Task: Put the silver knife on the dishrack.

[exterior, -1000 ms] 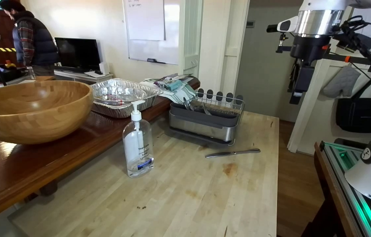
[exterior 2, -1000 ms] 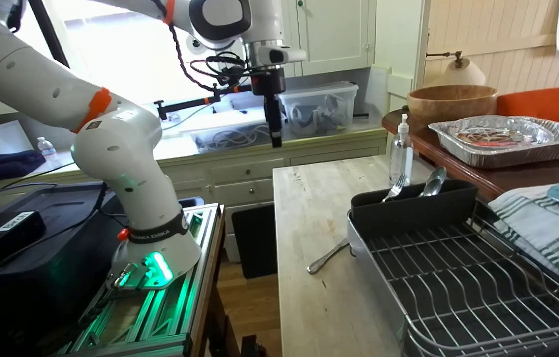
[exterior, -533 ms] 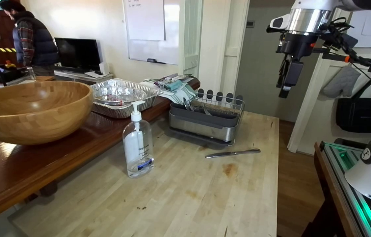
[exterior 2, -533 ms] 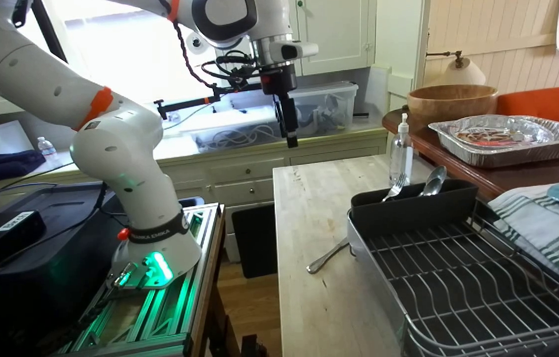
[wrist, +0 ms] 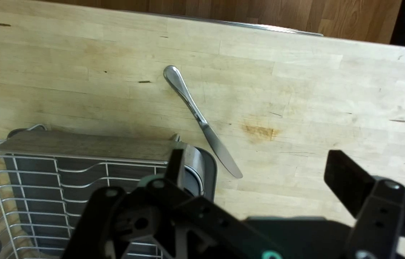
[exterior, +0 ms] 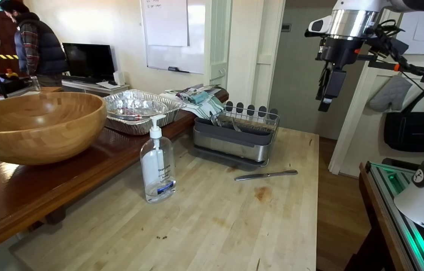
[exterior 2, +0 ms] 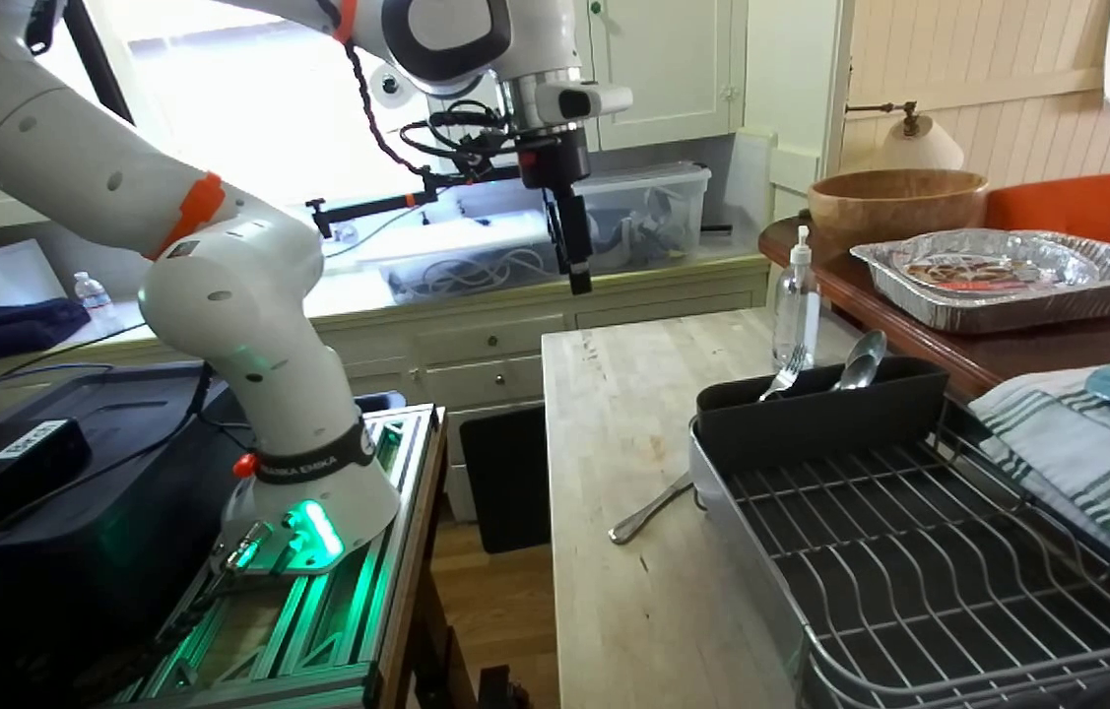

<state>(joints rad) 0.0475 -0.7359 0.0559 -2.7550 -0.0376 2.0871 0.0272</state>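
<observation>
The silver knife (exterior: 266, 175) lies flat on the pale wooden tabletop, apart from the dishrack (exterior: 230, 146). In the wrist view the knife's blade (wrist: 222, 153) points toward the space between the jaws, and its handle slants away to the upper left. The dishrack's metal wall (wrist: 83, 144) shows at lower left there, partly covered by a finger. Its wire bed and dark cutlery holder (exterior 2: 820, 418) appear in an exterior view. High above the table, my gripper (wrist: 256, 158) is open with nothing between its fingers; both exterior views show it pointing nearly straight down.
A clear soap bottle (exterior: 158, 173) stands on the same table. A fork (exterior 2: 787, 374) and a spoon (exterior 2: 862, 360) stick out of the cutlery holder. The higher dark wooden counter carries a wooden bowl (exterior: 42, 128), foil trays (exterior: 132, 122) and a striped towel (exterior 2: 1077, 453).
During the first half second my gripper shifted out toward the table and tilted slightly. Since then it has stayed about still. Knife and dishrack have not moved.
</observation>
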